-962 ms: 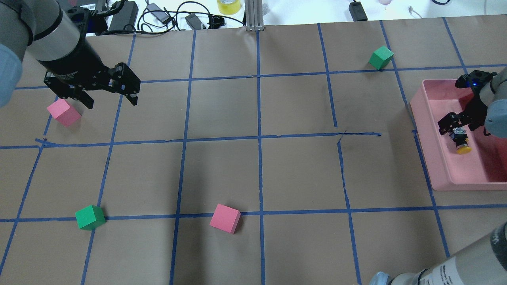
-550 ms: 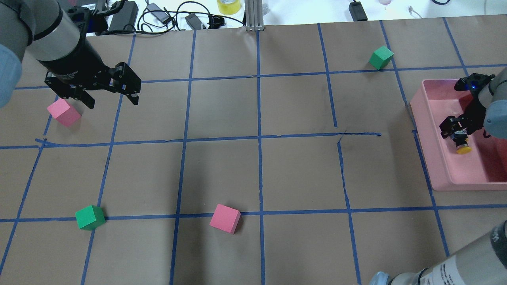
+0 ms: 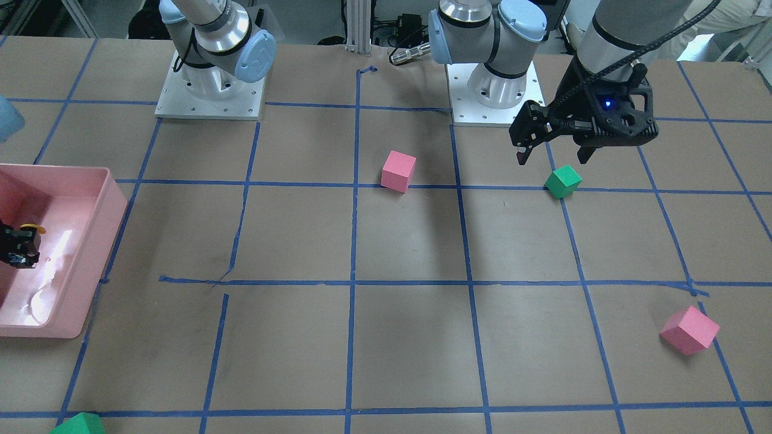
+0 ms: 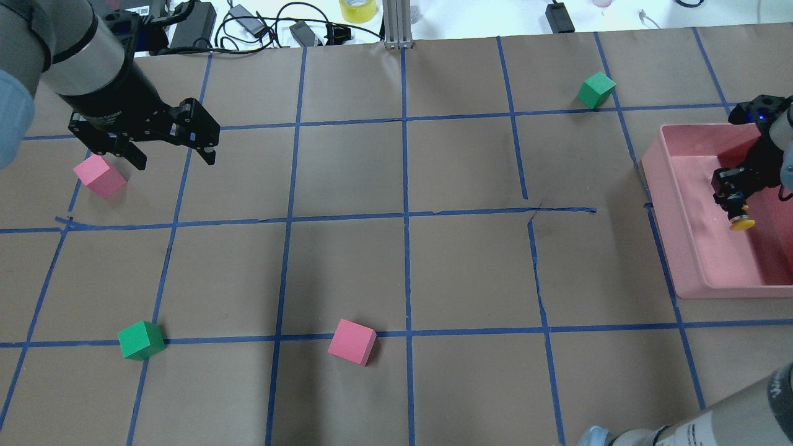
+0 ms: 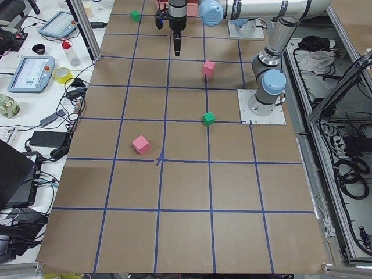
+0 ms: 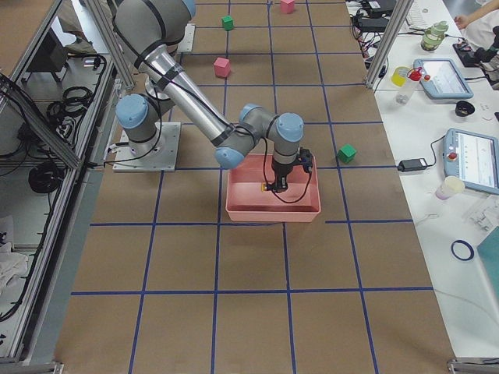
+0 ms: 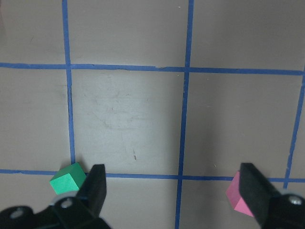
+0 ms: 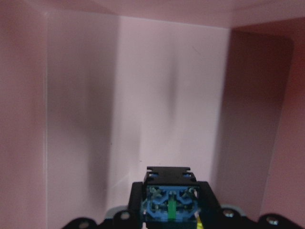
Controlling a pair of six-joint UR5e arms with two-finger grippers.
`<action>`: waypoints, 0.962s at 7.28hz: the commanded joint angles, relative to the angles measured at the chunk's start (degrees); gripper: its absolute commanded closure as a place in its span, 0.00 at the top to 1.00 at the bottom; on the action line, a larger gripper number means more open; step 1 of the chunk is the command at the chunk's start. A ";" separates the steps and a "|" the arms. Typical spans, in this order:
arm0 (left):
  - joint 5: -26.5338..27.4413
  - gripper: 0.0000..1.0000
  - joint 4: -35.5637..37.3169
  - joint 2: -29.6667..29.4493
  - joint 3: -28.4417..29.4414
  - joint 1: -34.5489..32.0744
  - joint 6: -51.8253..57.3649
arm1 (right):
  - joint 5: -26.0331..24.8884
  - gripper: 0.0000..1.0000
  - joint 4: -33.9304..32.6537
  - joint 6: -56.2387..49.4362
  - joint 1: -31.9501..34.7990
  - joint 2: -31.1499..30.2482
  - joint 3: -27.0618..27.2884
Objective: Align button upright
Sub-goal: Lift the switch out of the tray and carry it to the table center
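Two fingers of the right gripper [image 4: 729,196] are pinched on the button [image 4: 737,212] inside the pink bin [image 4: 678,241] at the table's right edge; its yellow cap [image 4: 741,224] points toward the near side, not up. Whether it touches the bin floor cannot be told. At the far left, the left gripper [image 4: 175,160] hangs with jaws spread above the brown paper [image 4: 347,272], just beside a pink cube [image 4: 99,175].
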 commanded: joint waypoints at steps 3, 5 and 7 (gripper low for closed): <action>-0.08 1.00 0.00 0.00 0.00 0.00 0.00 | 0.55 0.00 21.26 6.30 7.35 -3.37 -16.50; 0.01 1.00 0.00 0.00 0.00 0.00 0.00 | 1.08 0.00 23.94 17.09 17.61 -3.46 -17.06; 0.01 1.00 0.00 0.00 0.00 0.00 0.00 | 2.67 0.00 23.42 29.76 30.25 -3.20 -16.71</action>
